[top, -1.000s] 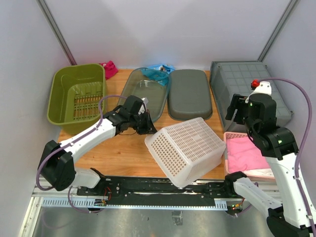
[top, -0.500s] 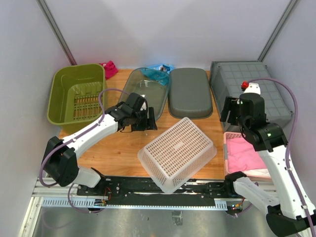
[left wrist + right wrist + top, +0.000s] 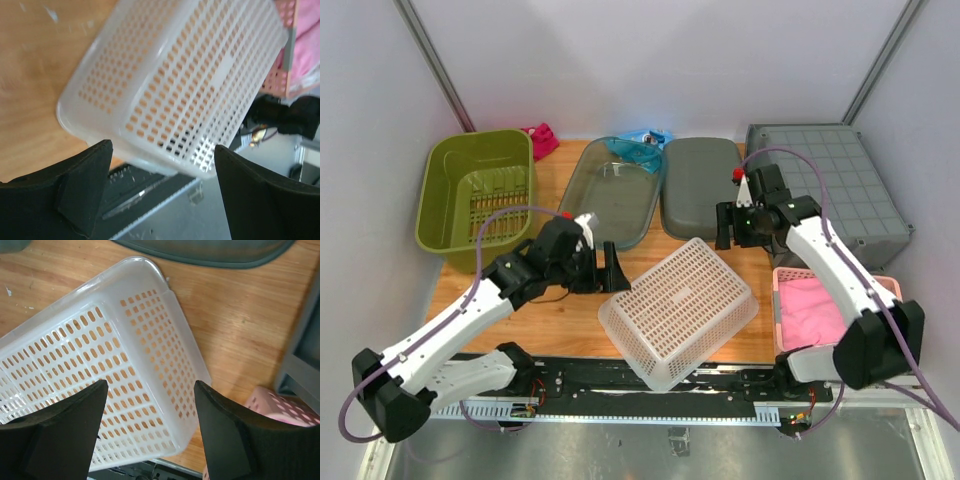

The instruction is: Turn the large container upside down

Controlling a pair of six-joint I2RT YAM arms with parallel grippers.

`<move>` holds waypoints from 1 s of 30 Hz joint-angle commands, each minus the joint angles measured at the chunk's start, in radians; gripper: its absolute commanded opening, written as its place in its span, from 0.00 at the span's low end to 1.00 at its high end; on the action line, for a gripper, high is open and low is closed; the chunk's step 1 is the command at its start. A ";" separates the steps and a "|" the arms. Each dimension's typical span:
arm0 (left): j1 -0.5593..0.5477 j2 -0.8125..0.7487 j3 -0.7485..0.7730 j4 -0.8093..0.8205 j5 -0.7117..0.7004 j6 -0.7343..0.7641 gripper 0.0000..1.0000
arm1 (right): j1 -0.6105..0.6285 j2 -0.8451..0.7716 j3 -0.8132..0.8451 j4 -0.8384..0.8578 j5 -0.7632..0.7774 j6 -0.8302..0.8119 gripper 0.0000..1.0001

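The large container is a white perforated basket [image 3: 678,310]. It lies bottom up on the wooden table, slanted, with its near corner hanging over the front edge. My left gripper [image 3: 611,268] hovers just left of it, open, nothing between its fingers. In the left wrist view the basket [image 3: 175,85] fills the upper frame beyond the open left gripper [image 3: 162,195]. My right gripper [image 3: 730,226] hangs above the basket's far right corner, open and empty. The right wrist view looks down on the basket [image 3: 100,375] between the wide-apart fingers of the right gripper [image 3: 150,432].
A green bin [image 3: 475,190] with a rack stands at far left. A clear tub [image 3: 618,195] and a grey lid [image 3: 703,190] lie behind the basket. A grey crate [image 3: 825,180] sits far right, and a pink basket [image 3: 820,312] with cloth lies near right.
The left gripper opened and let go of the basket, which dropped from a tilt to lie bottom up. The left arm drew back and the right arm swung left over the basket.
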 commanded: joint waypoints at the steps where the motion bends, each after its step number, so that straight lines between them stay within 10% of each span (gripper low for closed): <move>1: -0.083 -0.080 -0.104 -0.056 0.079 -0.138 0.87 | 0.008 0.092 0.069 0.046 -0.123 0.010 0.71; 14: -0.103 -0.193 -0.289 0.130 0.211 -0.288 0.95 | 0.099 0.323 0.169 0.096 -0.071 0.107 0.59; 30: -0.103 -0.170 -0.476 0.476 0.267 -0.389 0.95 | 0.085 0.222 0.011 0.139 0.055 0.250 0.40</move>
